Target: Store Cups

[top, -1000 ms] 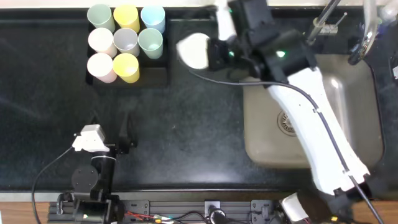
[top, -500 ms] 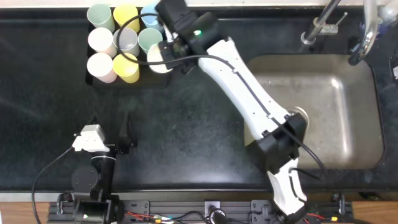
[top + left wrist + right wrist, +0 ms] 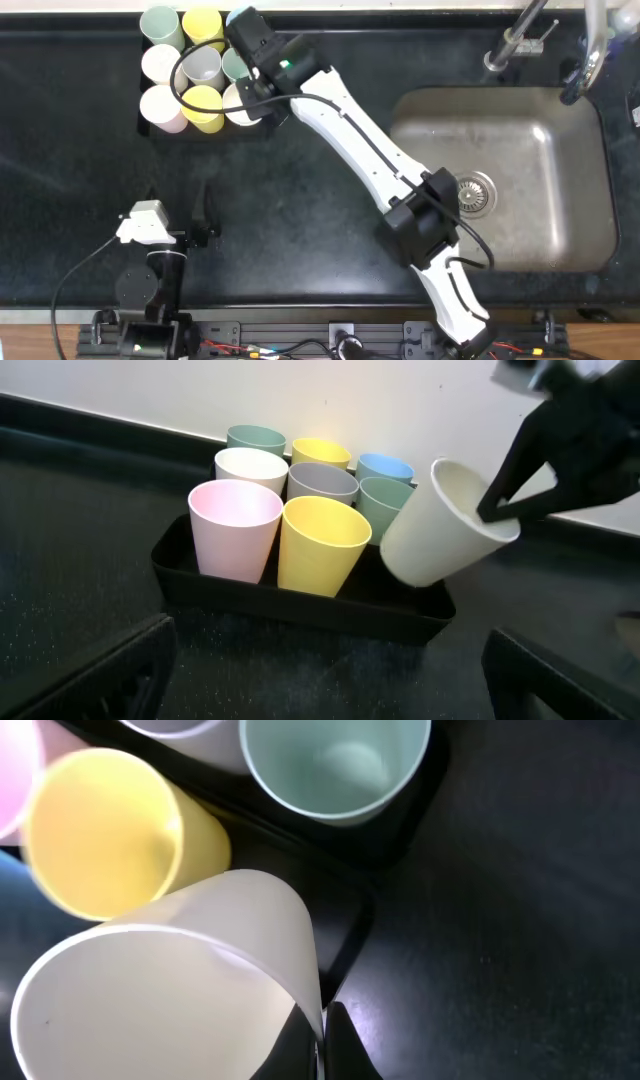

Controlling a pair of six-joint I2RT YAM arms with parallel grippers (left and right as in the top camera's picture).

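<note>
Upper left of the top view, the black tray (image 3: 300,605) holds 8 upright cups (image 3: 320,545). The right gripper (image 3: 495,510) grasps the cream cup (image 3: 445,525) by its rim, tilted, base toward the tray's corner.

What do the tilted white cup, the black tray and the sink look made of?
White cup: likely plastic, matte, with a thin, even rim and smooth wall.
Tray: probably black plastic, with dull moulded walls.
Sink: brushed metal, likely stainless steel, with a soft grey sheen.

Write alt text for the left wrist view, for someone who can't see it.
The right hand pinches the rim of a tilted white cup at the open corner of a black tray holding eight upright pastel cups.
</note>
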